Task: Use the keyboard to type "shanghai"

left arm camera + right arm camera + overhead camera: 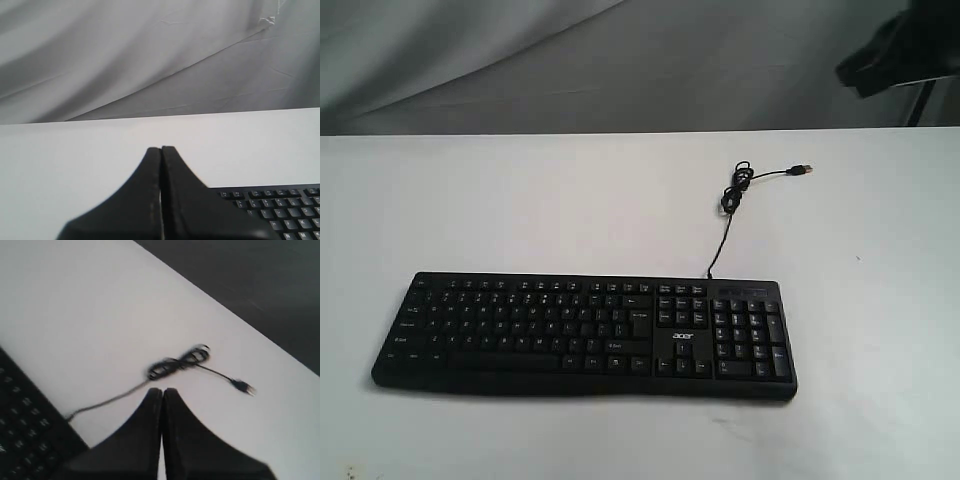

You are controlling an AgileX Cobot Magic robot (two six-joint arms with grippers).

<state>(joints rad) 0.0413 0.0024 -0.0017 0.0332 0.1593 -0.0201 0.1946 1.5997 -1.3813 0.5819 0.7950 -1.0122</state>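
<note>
Left end effector (pixel 161 150): fingers pressed together, nothing between them, held clear of the keyboard (pixel 585 335), whose corner keys show just beyond it in the left wrist view. Right end effector (pixel 162 391): also closed tight and empty, over the bare white worktop (pixel 470 200) near the part of the keyboard where the cable (pixel 725 235) comes out. Keyboard lies flat toward the near side of the worktop, long edge across the exterior view, number pad at the right, small white logo just left of the pad. Thin black cable leaves the far edge, runs away from the keyboard, bunches into a small loose coil, and ends in a USB plug (pixel 803 170) lying free on the worktop. Beyond the worktop's far edge, creased grey cloth (pixel 620 60); in the upper right corner the right end effector, dark and blurred
</note>
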